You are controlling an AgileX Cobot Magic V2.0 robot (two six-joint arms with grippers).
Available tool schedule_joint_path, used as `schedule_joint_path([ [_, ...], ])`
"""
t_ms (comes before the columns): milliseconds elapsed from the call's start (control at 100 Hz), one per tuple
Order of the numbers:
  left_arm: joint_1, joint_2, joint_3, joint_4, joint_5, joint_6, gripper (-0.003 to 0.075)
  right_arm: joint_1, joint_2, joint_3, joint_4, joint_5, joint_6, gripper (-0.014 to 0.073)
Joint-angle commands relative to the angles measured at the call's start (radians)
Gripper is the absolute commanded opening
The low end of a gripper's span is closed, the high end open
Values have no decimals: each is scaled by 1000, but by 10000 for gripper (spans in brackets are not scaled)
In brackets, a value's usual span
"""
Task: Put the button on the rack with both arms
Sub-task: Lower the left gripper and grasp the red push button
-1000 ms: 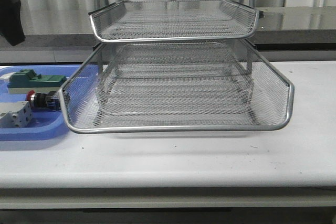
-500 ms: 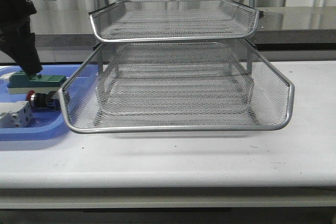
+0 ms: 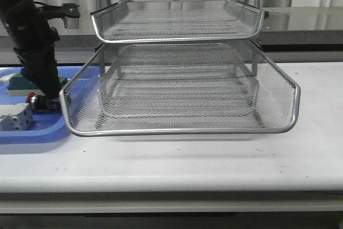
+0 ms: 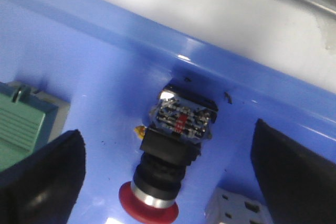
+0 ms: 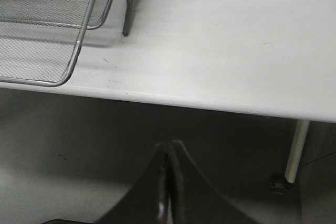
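Note:
The button lies on its side in the blue tray, red head away from the rack, close to the rack's lower left corner. My left arm reaches down over it. In the left wrist view the button lies between my two black fingers, which stand wide apart and touch nothing; the left gripper is open. My right gripper is shut on nothing, held off the table's front edge, with a rack corner in its view.
A green-topped block and a white terminal block lie in the blue tray on either side of the button. The rack's lower tier is slid out toward the front of the white table.
My left arm has come in from the upper left and dropped down and to the right over the blue tray, ending above the button. The rack and the button have not moved.

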Motion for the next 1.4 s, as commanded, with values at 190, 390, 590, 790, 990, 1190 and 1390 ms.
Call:
schedule_joint_path([
  [190, -10, -28, -30, 10, -53, 7, 617, 0, 7, -32, -8, -58, 0, -70],
  [390, -10, -11, -30, 11, -66, 7, 617, 0, 7, -32, -8, -58, 0, -70],
  [590, -10, 27, -30, 11, -64, 7, 617, 0, 7, -32, -8, -58, 0, -70],
  [790, -10, 28, -34, 11, -64, 7, 612, 0, 7, -32, -8, -58, 0, -70],
  [990, -10, 28, -34, 11, -66, 7, 377, 0, 7, -32, -8, -58, 0, -70],
  [1190, -10, 25, -51, 11, -57, 4, 132, 0, 7, -32, -8, -58, 0, -70],
  [1390, -10, 25, -162, 11, 85, -4, 62, 0, 7, -32, -8, -58, 0, -70],
])
